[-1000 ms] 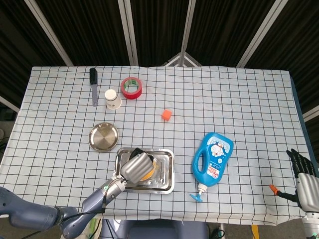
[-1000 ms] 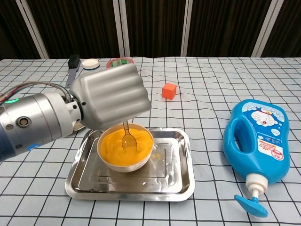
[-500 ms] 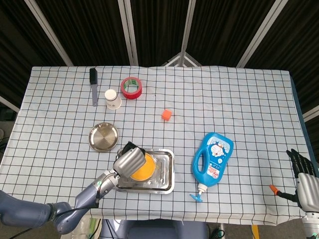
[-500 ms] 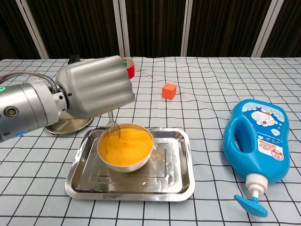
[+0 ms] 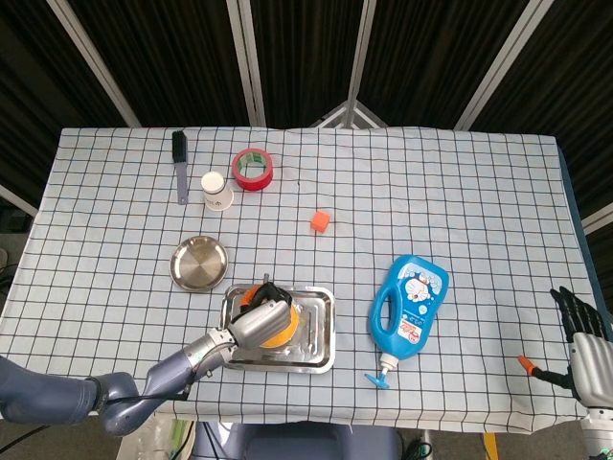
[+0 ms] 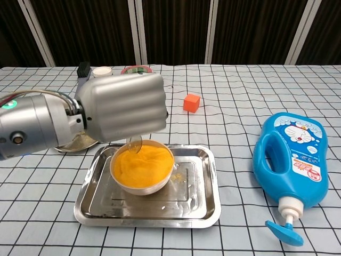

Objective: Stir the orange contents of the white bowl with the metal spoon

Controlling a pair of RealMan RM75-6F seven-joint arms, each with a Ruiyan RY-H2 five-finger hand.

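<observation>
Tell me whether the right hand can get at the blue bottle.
Probably yes: the right hand sits open at the table's edge, and only bare cloth lies between it and the bottle.

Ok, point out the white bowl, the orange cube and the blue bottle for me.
white bowl (image 6: 139, 186), chest view, on its outer white wall below the orange contents.
orange cube (image 6: 191, 102), chest view, on its front face.
blue bottle (image 6: 294, 154), chest view, on the middle of its body.

The whole table (image 5: 479, 192) was seen steeply from above and afar by the head view, while the tray (image 6: 205, 205), shared by both, was viewed low and close, facing forward, from the chest.
</observation>
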